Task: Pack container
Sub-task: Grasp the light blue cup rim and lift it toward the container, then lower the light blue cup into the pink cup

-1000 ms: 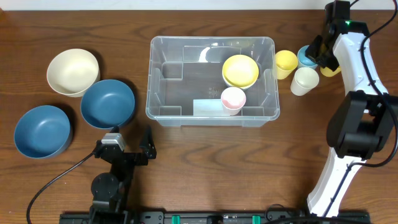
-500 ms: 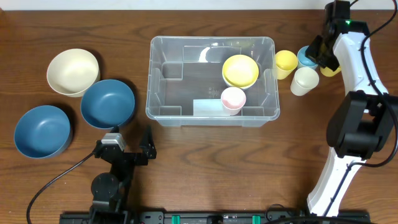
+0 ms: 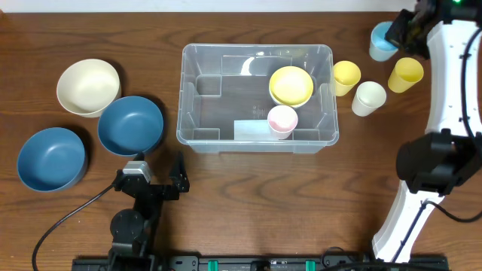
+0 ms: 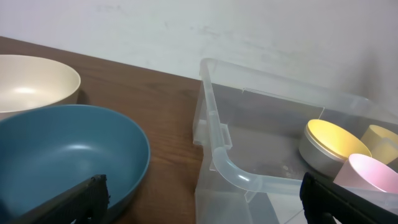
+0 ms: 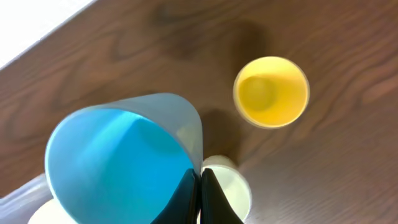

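The counter (image 3: 248,196) fills the overhead view, with the container (image 3: 256,48) at upper centre, close to the left gripper but well apart from the right arm. It holds a yellow bowl (image 3: 291,85) on its right side and a pink cup (image 3: 282,120) just below that. The left wrist view shows both from the side at its right edge, past the container's near corner. Only the overhead view takes in all three bowls at the left: a cream bowl (image 3: 88,86), a blue bowl (image 3: 130,124) just below it, and a second blue bowl (image 3: 51,156) at the far left. Right of the container stand a yellow cup (image 3: 346,77), a white cup (image 3: 369,98) and a second yellow cup (image 3: 406,74). The blue cup (image 3: 382,39) sits in the upper right corner. Only the right wrist view makes the grip plain: the right fingers (image 5: 214,205) pinch the cup's rim. The left fingers (image 4: 81,196) are spread wide, at the lower corners of the left wrist view.
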Tool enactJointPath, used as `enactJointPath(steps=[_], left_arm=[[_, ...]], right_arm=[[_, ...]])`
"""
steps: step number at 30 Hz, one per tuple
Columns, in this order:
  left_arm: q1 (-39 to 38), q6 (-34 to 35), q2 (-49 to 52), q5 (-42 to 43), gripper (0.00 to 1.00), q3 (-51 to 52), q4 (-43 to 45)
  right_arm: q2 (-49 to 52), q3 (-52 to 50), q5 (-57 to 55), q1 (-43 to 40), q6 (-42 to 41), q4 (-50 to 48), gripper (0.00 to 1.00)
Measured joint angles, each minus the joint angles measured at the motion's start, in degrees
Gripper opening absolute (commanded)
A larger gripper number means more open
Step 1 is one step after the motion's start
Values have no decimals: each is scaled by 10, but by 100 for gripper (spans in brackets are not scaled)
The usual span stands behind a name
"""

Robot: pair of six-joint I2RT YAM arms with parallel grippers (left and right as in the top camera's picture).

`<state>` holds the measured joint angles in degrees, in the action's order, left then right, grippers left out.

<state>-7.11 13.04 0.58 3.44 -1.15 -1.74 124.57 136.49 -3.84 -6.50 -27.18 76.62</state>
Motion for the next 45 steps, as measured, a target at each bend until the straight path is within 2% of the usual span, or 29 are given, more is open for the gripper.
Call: enactJointPath(steps=[6, 12, 19, 25, 35, 45], left_arm=[[0, 0, 0, 0, 98, 0, 0], [0, 0, 0, 0, 98, 0, 0], [0, 0, 0, 0, 98, 0, 0], [0, 0, 0, 0, 98, 0, 0], [0, 0, 0, 0, 98, 0, 0], [0, 0, 0, 0, 98, 0, 0]], right_arm=[[-37, 23, 80, 16, 31, 38, 1], [-90, 25, 125, 85, 61, 82, 1], [-121, 30, 113, 203, 84, 164, 1], [-119, -12, 75, 267, 85, 181, 1], [-115, -172, 40, 289, 79, 109, 1], [-113, -269, 41, 302, 78, 19, 1]])
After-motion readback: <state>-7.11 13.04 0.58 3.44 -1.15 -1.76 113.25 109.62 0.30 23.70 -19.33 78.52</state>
